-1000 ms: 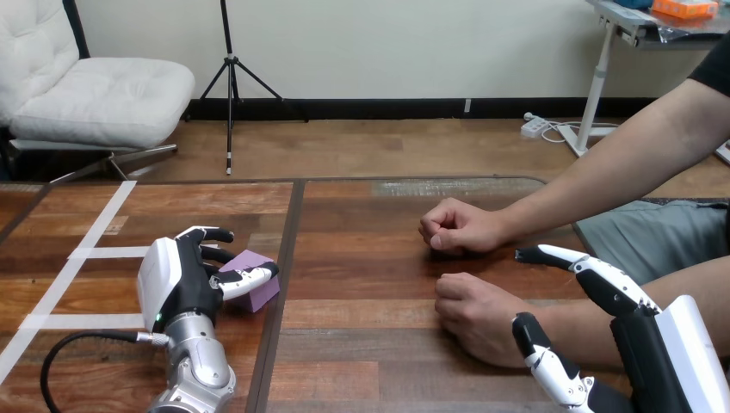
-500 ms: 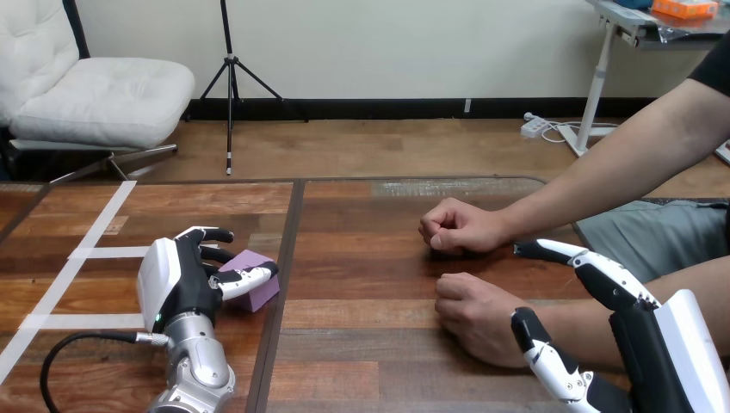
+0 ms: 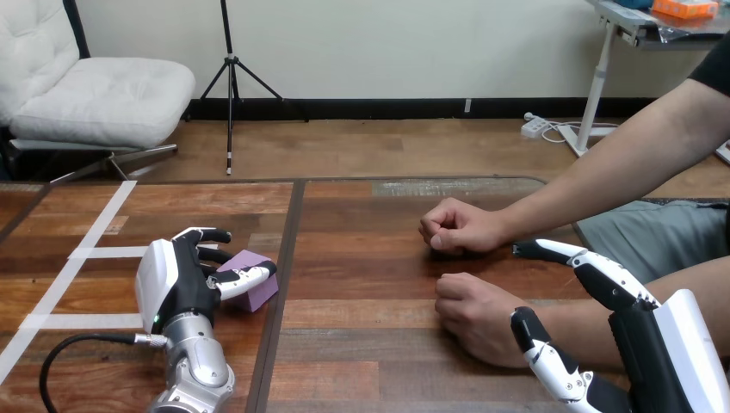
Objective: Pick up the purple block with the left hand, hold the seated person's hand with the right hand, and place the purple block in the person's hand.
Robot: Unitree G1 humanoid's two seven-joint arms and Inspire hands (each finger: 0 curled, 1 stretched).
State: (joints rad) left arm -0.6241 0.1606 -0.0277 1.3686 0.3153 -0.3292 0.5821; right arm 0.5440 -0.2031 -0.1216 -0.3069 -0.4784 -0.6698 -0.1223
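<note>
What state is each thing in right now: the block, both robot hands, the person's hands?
purple block: on the table, not lifted.
left robot hand: shut round the purple block.
right robot hand: open, thumb and fingers spread at the person's nearer wrist, not curled round it.
person's nearer hand: fisted, resting on the table.
person's farther hand: fisted, on the table.

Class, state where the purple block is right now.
The purple block sits on the table's left side in the head view, between the thumb and fingers of the left hand, just left of the dark seam.
</note>
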